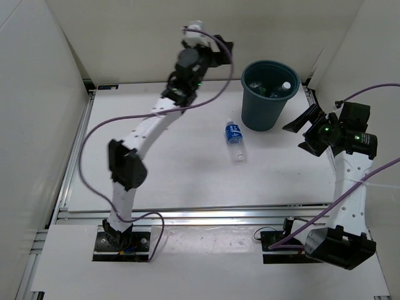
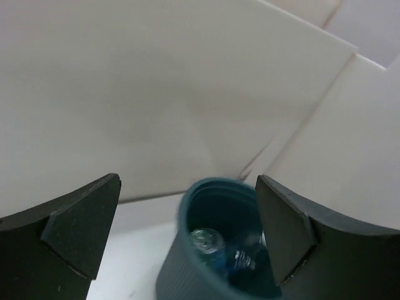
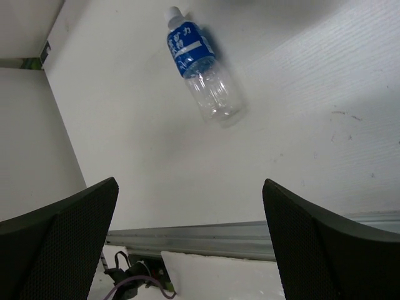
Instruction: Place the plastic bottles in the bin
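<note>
Right gripper: jaws wide apart, empty, 4 o'clock of the bin.
Left gripper: jaws apart, empty, 10 o'clock of the bin.
Blue-label bottle: lying on the table, 7 o'clock of the bin.
Inside the bin: other bottles (count unclear).

the bin is dark teal, its wall finely ribbed. the bottle at its 7 o'clock is clear, with a white cap and a blue label lettered in white. the table is white. the left arm and right arm are white with black joints, and their cables are purple. the right gripper has black fingers with a fine dotted grain.
</note>
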You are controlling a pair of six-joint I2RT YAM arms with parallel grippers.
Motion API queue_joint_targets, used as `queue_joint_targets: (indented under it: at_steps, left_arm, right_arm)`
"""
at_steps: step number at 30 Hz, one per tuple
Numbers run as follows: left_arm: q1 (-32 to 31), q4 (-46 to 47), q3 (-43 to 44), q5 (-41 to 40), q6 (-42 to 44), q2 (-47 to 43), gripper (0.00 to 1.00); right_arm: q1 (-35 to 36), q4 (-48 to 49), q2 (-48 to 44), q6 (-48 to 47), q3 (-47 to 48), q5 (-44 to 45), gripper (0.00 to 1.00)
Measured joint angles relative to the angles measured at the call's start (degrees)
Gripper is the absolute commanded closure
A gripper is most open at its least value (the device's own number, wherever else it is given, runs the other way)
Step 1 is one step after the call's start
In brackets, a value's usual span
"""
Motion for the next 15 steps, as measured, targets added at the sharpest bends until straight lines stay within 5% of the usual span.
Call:
queue_joint_targets:
  at_steps: [3, 7, 11, 15]
  left_arm:
    - [5.4, -2.9, -18.3, 5.8, -3.6, -17.5, 0.00]
    - [11.0, -3.4, -30.8, 21.3, -9.4, -30.5, 0.00]
    - [10.1, -3.6, -36.1, 34.4, -16.8, -29.4, 0.00]
    - [8.8, -6.4, -37.0, 42.6, -22.7, -17.5, 0.00]
  right_arm:
    - [0.0, 1.7, 0.5, 0.1, 1.0, -1.0, 0.01]
    - [0.0, 3.3, 2.2, 1.0, 1.0, -1.9, 0.01]
    - [0.0, 4.2, 7.3, 1.8, 2.7, -1.9, 0.01]
    - [0.0, 5.0, 9.6, 2.4, 2.9, -1.9, 0.01]
